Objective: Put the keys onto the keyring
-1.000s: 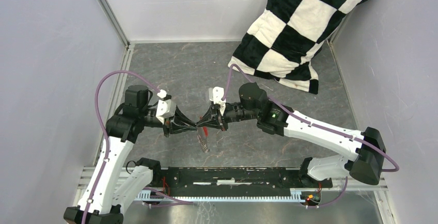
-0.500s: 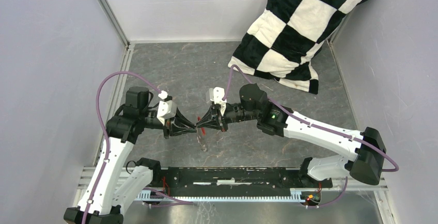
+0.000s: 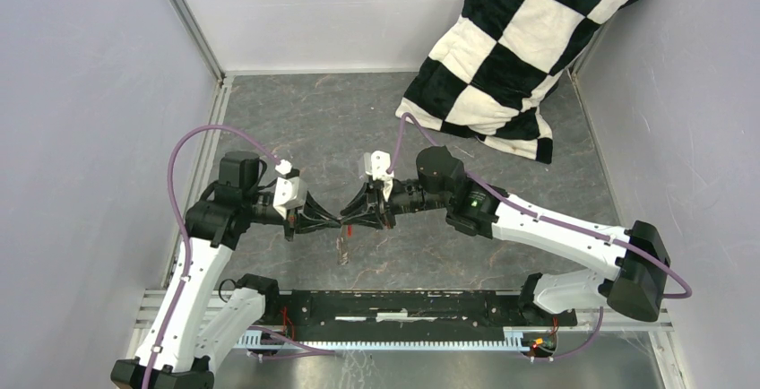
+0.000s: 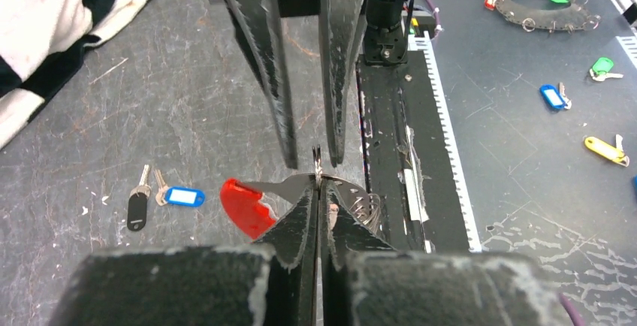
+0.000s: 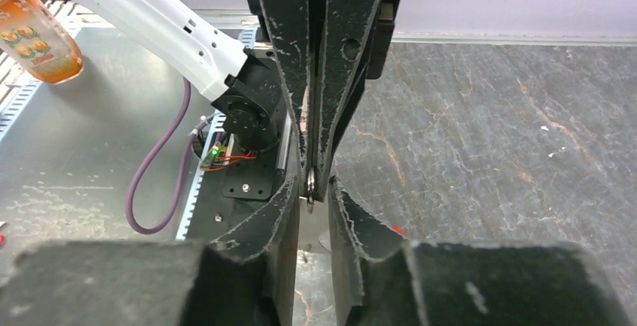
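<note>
The left end effector (image 4: pixel 317 192) is clenched on the keyring (image 4: pixel 245 206), and the right end effector (image 4: pixel 312 162) is slightly parted around it. The keys (image 4: pixel 139 206) lie on the table (image 4: pixel 113 116) below — far-edge side of both, one along the near edge, the blue-tagged one across it.

Grey marbled table (image 3: pixel 296 129) — checkered cloth (image 3: pixel 502 57) at back, two keys (image 4: pixel 136 211) lying loose.

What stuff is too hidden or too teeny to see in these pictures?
- Top view: the keyring loop is too small, and the left end effector and right end effector cover it.
- Right wrist view: the red tag is nearly all hidden behind a finger.
- Left wrist view: silvery bits are half hidden by the left finger; keys or not, unclear.
- Top view: the loose keys are too tiny to find.
</note>
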Tool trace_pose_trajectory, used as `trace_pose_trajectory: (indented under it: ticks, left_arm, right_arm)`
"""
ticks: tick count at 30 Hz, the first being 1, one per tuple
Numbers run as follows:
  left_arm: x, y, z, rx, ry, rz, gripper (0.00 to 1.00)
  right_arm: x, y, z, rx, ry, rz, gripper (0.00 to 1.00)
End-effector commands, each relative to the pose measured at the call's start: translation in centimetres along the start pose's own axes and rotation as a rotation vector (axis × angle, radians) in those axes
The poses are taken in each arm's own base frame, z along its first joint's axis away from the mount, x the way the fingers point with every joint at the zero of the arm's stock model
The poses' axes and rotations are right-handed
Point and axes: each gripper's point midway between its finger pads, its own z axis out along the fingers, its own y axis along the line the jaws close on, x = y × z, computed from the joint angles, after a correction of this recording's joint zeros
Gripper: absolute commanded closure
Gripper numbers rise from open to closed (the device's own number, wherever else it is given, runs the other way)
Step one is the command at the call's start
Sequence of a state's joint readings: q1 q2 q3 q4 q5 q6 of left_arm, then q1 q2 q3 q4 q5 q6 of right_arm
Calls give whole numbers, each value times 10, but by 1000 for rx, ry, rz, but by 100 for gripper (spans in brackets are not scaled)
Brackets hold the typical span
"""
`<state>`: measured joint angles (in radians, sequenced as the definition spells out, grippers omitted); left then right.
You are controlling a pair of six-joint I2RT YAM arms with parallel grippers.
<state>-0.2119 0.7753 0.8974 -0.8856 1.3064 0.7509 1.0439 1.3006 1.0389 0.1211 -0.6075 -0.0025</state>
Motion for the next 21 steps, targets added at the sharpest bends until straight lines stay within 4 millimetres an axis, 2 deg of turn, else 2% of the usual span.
trace_pose_trajectory:
  ticks: [1,2,3,4,7,9,12,14,16,21]
  left_arm:
    - [10,1,0,-16,23,39,98]
    - [15,2,0,-22,33,31,98]
    - [20,3,0,-27,44,18,98]
    - [25,5,1,-31,54,10,98]
    - [38,4,2,-23,71,-14,98]
    - [44,5,3,-20,81,-23,98]
    - [54,7,3,-25,101,-21,98]
    - [59,7,3,-27,112,-15,98]
    - [61,7,2,-31,116,-6,98]
    - [60,8,1,-37,124,0,98]
  right_arm:
    - [-25,-16,-14,87,-73,-2,67]
    - [-26,-24,-19,121,-80,14,61]
    - [-26,-32,-25,158,-86,26,45]
    - [-25,-40,-31,193,-89,35,38]
    - [-7,-69,-52,326,-65,74,31]
    - [18,-94,-66,438,-12,126,31]
    - [70,-132,-89,643,97,193,30]
    - [104,-150,-98,739,172,239,32]
    - [135,-163,-96,790,225,312,34]
    - [181,-189,-77,873,275,491,40]
